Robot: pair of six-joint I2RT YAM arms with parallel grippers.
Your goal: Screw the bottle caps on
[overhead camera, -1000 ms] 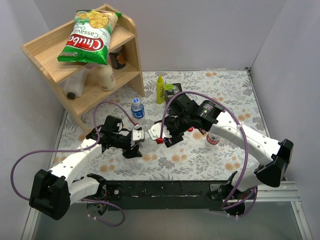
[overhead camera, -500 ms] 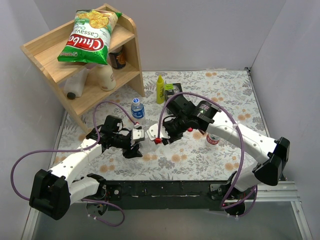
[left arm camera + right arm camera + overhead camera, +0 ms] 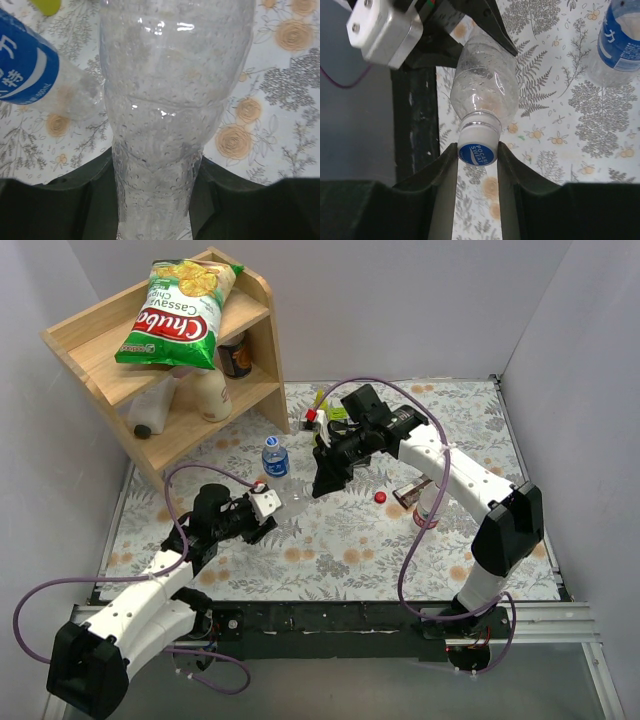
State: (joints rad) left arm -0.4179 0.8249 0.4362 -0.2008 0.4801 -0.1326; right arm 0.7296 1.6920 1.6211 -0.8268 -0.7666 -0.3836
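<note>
Gripping the unlabelled bottle (image 3: 485, 82) around its body, the left end effector (image 3: 272, 510) holds it tilted off the table (image 3: 470, 440), neck pointing toward the other arm. Just behind it stands the blue-labelled bottle (image 3: 275, 458), which appears to be capped in blue. At the neck of the held bottle sits a blue cap (image 3: 478, 147), and the right end effector (image 3: 477, 155) is narrowed onto it, one finger on each side. This looks like the threading step for that bottle. The next move calls for a wrist roll of the right arm while the left keeps the body from turning. How far the cap is seated cannot be told. Farther right, a red cap (image 3: 380, 497) lies loose on the table near the red-and-white-labelled bottle (image 3: 422, 515), partly hidden by the right arm.
</note>
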